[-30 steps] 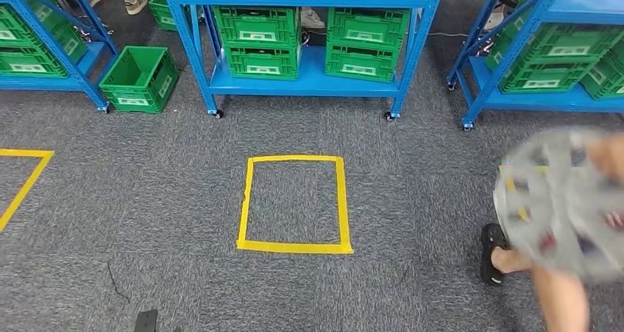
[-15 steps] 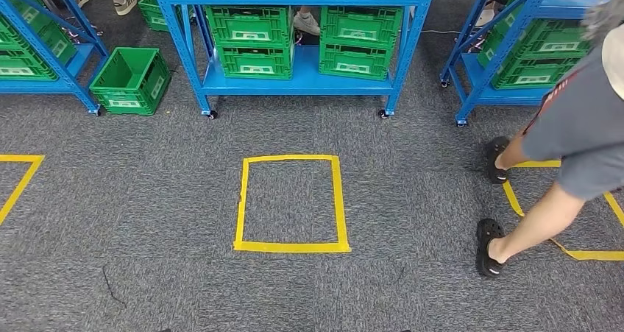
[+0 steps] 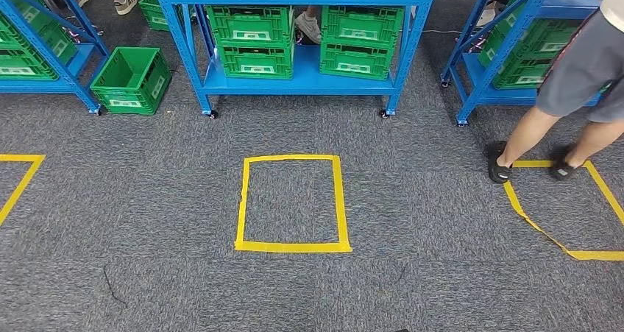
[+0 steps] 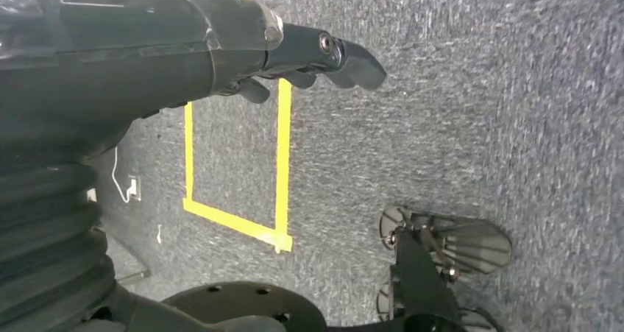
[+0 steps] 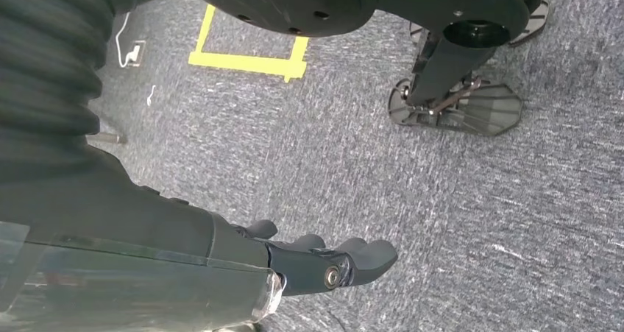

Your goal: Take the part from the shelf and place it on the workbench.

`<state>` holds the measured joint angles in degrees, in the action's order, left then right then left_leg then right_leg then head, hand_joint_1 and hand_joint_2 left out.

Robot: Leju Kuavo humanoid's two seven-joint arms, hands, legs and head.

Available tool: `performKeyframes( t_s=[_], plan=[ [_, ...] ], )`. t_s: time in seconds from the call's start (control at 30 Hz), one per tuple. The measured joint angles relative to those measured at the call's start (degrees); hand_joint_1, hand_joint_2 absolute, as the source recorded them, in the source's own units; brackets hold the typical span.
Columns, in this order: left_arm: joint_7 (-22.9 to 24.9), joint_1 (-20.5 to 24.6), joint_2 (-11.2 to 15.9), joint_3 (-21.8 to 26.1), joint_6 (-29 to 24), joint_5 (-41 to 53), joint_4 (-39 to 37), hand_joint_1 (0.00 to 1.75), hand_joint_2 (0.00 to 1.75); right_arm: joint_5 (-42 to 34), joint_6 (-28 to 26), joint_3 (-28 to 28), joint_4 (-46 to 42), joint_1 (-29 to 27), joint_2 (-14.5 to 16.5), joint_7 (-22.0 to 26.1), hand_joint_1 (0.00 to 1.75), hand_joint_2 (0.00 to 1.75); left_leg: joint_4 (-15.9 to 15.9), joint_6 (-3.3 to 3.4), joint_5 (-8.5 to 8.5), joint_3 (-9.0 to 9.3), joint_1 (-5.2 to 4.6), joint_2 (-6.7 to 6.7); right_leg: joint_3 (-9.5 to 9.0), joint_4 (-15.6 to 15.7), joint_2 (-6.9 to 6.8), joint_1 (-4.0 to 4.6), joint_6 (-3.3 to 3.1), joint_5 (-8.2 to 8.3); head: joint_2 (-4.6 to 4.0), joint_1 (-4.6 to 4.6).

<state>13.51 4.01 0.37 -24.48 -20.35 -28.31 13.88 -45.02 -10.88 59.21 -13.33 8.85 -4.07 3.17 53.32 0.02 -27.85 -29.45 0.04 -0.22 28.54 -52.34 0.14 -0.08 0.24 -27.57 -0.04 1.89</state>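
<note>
The robot faces the blue shelf (image 3: 298,82) at 12 o'clock, green crates (image 3: 257,41) stacked on its low deck; which one holds the part can't be told. The left hand (image 4: 294,59) hangs over grey carpet, fingers loosely spread, holding nothing. The right hand (image 5: 316,262) does likewise. A person (image 3: 581,89) stands at 2 o'clock beside a yellow tape square (image 3: 291,203).

I count three blue shelves (image 3: 298,82), four green crates on the middle one (image 3: 256,24), two crates on the floor (image 3: 132,79), three yellow tape squares (image 3: 291,203).
</note>
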Motion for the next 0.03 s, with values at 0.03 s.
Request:
performKeyframes(
  t_s=[0.03],
  plan=[
    [0.0, 0.0, 0.0, -0.1, 0.1, -0.1, 0.0, 0.00, 1.75, 0.0, 0.0, 0.0, 0.0, 0.0, 0.0, 0.0, 0.00, 1.75, 0.0, 0.00, 0.00, 0.00, 0.00, -0.01, 0.00, 0.0, 0.00, 0.00, 0.00, 0.00, 0.00, 0.00]
  ],
)
